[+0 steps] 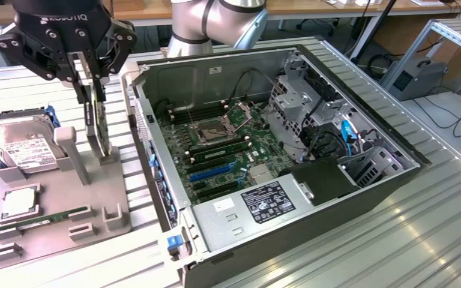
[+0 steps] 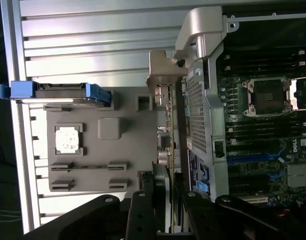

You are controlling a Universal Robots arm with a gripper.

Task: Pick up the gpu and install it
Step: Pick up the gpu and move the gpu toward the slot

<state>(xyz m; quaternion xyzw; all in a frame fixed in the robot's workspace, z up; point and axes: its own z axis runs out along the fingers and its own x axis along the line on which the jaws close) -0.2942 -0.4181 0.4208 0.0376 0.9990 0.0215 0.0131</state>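
The gpu (image 1: 96,129) hangs on edge from my gripper above the grey holder (image 1: 62,198), at the exterior view's left beside the open computer case (image 1: 359,180). My gripper (image 1: 92,99) reaches down over the card's upper edge, its two fingers pressed against either face, shut on the card. In the wrist view the gpu (image 2: 169,130) runs edge-on out from between the fingers of my gripper (image 2: 168,177), with its silver bracket (image 2: 160,75) at the far end. The card is out of the holder (image 2: 128,150). The motherboard's blue slots (image 1: 210,172) lie bare inside the case.
On the holder are a hard drive (image 1: 22,147) in a blue frame, a processor chip (image 1: 18,204) and a green memory stick (image 1: 42,219). The case's metal wall (image 1: 138,120) rises right beside the card. Drive cages and cables (image 1: 311,120) crowd the case's far side.
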